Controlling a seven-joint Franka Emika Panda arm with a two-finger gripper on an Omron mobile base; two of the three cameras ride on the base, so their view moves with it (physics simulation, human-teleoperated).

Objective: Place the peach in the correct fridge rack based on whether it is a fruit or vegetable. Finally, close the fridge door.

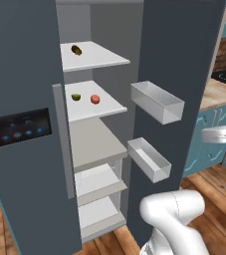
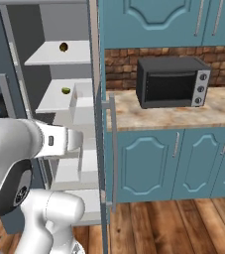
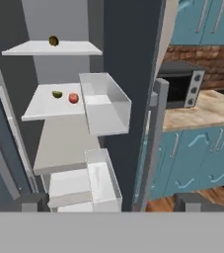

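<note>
The peach (image 1: 95, 99) (image 3: 73, 98) lies on the fridge rack (image 1: 112, 106) (image 3: 37, 109), the second white shelf from the top, just right of a small dark-green round item (image 1: 76, 96). The fridge door (image 1: 179, 55) (image 3: 128, 49) stands open to the right, two pale bins on its inner face. Its long light-grey handle (image 2: 113, 149) (image 3: 152, 143) faces the cabinets. My gripper (image 3: 116, 203) is open and empty. It hangs back from the fridge, level with the top shelf, facing the door's edge, with its fingertips (image 3: 34, 202) spread wide apart.
A brownish-yellow oblong item (image 1: 76, 50) sits on the top shelf. The left door with the blue-lit panel (image 1: 20, 127) is shut. The upper bin (image 1: 157, 101) and lower bin (image 1: 149, 159) jut from the open door. A toaster oven (image 2: 171, 82) stands on the counter (image 2: 183, 114) to the right.
</note>
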